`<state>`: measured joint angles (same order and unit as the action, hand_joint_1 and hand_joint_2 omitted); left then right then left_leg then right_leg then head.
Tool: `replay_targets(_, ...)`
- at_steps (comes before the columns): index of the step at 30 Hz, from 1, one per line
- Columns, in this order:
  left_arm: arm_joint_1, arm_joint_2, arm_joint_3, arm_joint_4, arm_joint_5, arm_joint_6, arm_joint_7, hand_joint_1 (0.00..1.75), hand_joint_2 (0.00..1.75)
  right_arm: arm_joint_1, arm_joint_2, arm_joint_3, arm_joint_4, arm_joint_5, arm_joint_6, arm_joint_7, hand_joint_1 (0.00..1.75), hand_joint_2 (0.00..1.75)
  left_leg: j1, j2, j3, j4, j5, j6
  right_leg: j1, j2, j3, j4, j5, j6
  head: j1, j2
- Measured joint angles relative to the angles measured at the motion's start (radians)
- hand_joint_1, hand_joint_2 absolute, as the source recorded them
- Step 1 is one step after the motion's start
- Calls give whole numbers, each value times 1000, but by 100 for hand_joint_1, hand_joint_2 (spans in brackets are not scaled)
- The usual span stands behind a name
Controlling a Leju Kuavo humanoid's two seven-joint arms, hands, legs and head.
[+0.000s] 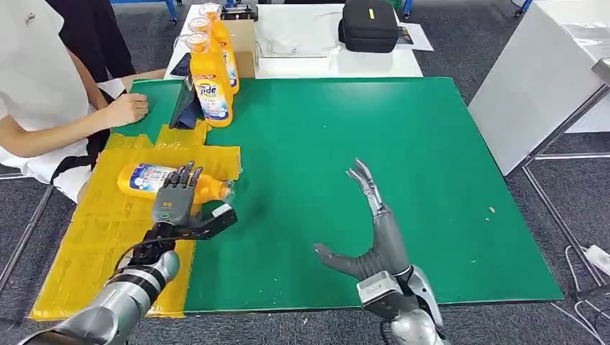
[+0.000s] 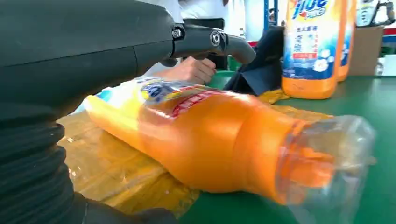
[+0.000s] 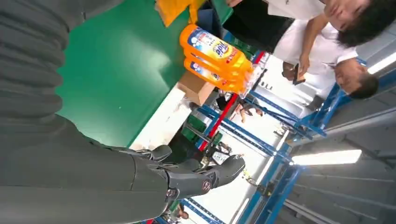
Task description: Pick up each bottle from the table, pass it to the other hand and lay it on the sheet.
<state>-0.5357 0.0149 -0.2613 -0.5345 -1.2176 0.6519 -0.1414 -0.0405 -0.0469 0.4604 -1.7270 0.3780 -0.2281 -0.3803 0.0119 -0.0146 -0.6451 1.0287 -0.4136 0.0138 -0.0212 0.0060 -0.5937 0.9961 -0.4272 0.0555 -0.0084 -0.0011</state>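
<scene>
An orange detergent bottle [image 1: 144,177] lies on its side on the yellow sheet [image 1: 93,244], its clear cap [image 1: 226,190] pointing toward the green table top [image 1: 345,129]. My left hand [image 1: 180,201] hovers over the bottle's neck with straight fingers and the thumb spread away, gripping nothing. The left wrist view shows the bottle [image 2: 210,140] resting on the sheet [image 2: 107,172] under the extended fingers [image 2: 210,39]. My right hand [image 1: 374,223] is open above the green top, fingers spread and nothing in it. Three upright bottles [image 1: 211,83] stand in a row at the back left.
A person sits at the left with a hand [image 1: 126,108] on the table near the sheet. A black object [image 1: 185,104] leans beside the upright bottles. Behind them are a cardboard box [image 1: 244,47] and a black case [image 1: 368,25] on a white table.
</scene>
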Motion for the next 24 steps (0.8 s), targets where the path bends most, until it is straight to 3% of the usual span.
replay_targets(4,88,-19,19,-136,117,41,-179,0,175,13,2,-8,6,-9,-4,0,0,175,0,1,0,0,0,0,0,0,-1,0,0,0,0,0)
replay_targets(7,192,-40,17,-352,360,-53,-290,0,175,53,1,-40,6,-89,24,9,0,175,-1,0,-1,0,-1,0,-1,0,-1,-1,0,0,0,0)
replay_targets(11,338,-46,-13,-680,796,-349,-295,0,175,142,2,-141,-11,-168,53,6,0,175,-1,0,-2,0,-3,0,-1,0,-2,-1,-2,3,0,0)
replay_targets(15,454,-53,-15,-867,1215,-652,-313,0,175,206,7,-248,-24,-124,11,-15,0,175,-1,0,-2,0,-4,1,-1,0,-2,-1,-3,3,0,0)
replay_targets(24,545,-66,-14,-989,1280,-695,-314,0,175,244,32,-352,-14,-138,29,-14,0,175,0,0,-1,0,-4,0,0,0,-2,-1,-3,2,0,0)
